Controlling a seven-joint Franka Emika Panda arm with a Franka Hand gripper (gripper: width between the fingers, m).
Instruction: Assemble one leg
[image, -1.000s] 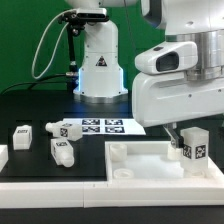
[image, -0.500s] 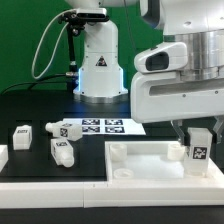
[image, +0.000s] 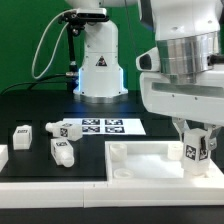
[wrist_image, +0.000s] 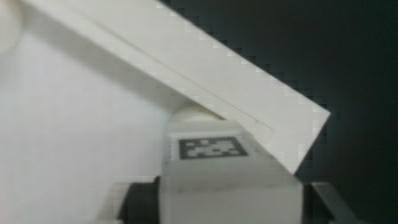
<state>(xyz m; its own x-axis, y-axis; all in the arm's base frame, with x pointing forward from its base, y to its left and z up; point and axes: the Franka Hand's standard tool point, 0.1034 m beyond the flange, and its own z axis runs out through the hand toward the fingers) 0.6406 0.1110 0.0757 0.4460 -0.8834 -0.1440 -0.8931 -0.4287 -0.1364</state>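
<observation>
A: Exterior view: what appears?
B: End effector (image: 196, 140) grasping a leg (image: 197, 148) upright over the panel's (image: 150, 160) corner at the exterior view's right; three more legs (image: 62, 151) and the marker board (image: 108, 126) lie on the worktop (image: 40, 110).
A: Wrist view?
B: Only the leg's tag (wrist_image: 214, 148) between the fingers (wrist_image: 134, 200), against the panel edge (wrist_image: 231, 85).
</observation>
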